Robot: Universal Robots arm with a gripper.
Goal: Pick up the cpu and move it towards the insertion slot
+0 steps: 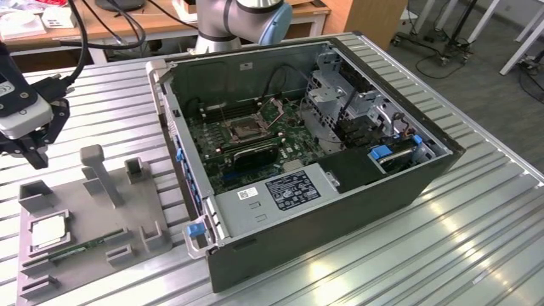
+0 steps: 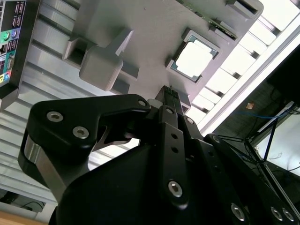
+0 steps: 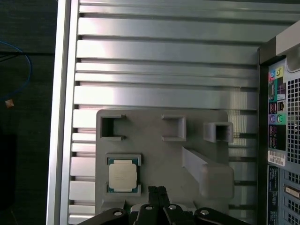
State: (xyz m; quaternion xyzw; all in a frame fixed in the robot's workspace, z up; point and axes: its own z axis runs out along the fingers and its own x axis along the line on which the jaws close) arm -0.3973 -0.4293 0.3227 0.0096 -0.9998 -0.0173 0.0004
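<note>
First wrist view: the fingers (image 3: 153, 192), pressed together and empty, hang over the grey fixture (image 3: 154, 154); the square cpu (image 3: 123, 175) lies flat, face up, near them.

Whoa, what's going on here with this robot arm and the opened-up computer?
The robot arm's gripper hangs above a grey fixture on the table, beside the open computer case. Its fingers are shut and hold nothing. The cpu lies in its pocket on the fixture, not yet picked up. The insertion slot sits on the green board inside the case, near the exterior view's middle.
</note>
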